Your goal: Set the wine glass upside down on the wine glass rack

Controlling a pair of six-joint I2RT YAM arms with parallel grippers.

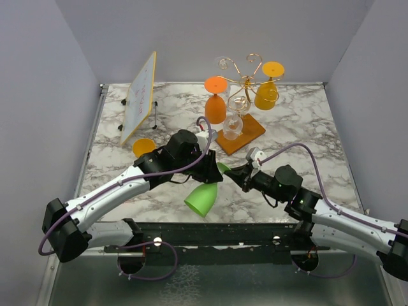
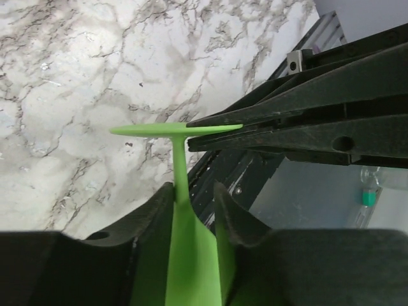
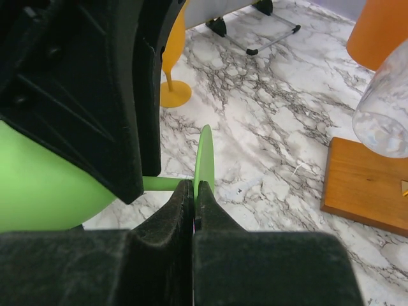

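Note:
A green wine glass (image 1: 203,199) lies on its side above the marble, its bowl toward the near edge and its foot (image 1: 223,169) toward the rack. My left gripper (image 1: 209,173) is closing on it where the bowl (image 2: 191,255) narrows into the stem (image 2: 180,166), with a finger on each side. My right gripper (image 1: 234,176) is shut on the rim of the foot (image 3: 205,159), its tips (image 2: 213,131) meeting the disc edge-on. The wine glass rack (image 1: 245,76), gold wire on a brown wooden base (image 1: 248,135), stands behind.
On the rack hang an orange glass (image 1: 215,102), a yellow-orange glass (image 1: 268,89) and a clear glass (image 1: 231,124). A yellow-orange glass (image 1: 143,146) lies behind the left arm. A tilted whiteboard (image 1: 139,95) stands at the back left.

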